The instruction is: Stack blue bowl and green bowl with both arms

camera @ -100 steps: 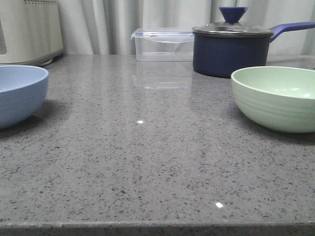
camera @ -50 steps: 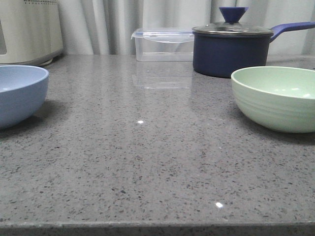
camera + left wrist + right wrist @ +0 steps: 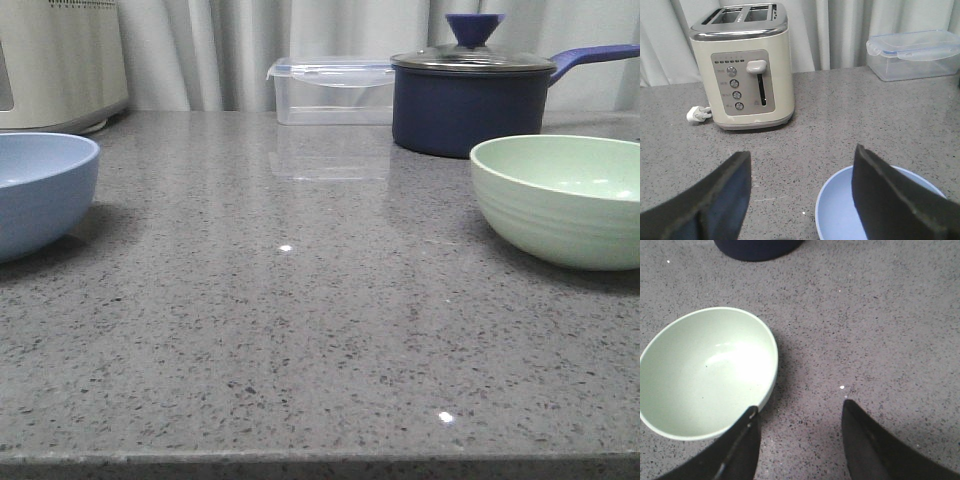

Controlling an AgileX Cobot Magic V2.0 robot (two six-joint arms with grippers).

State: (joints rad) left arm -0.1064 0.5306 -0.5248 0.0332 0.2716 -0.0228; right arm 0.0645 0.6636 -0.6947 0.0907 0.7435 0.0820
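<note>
The blue bowl (image 3: 40,190) rests upright at the counter's left edge, the green bowl (image 3: 560,200) at the right. Neither arm shows in the front view. In the left wrist view my left gripper (image 3: 801,161) hangs open above the counter. One of its fingers (image 3: 880,190) overlaps the blue bowl (image 3: 840,210), while the gap itself is only partly over bare counter. In the right wrist view my right gripper (image 3: 799,410) is open too. One finger (image 3: 742,440) sits at the rim of the green bowl (image 3: 705,372), and nothing is between the fingers.
A cream toaster (image 3: 745,65) with its plug (image 3: 697,115) stands at the back left. A clear lidded box (image 3: 330,90) and a dark navy saucepan (image 3: 470,90) stand at the back. The counter's front edge (image 3: 320,462) runs along the bottom.
</note>
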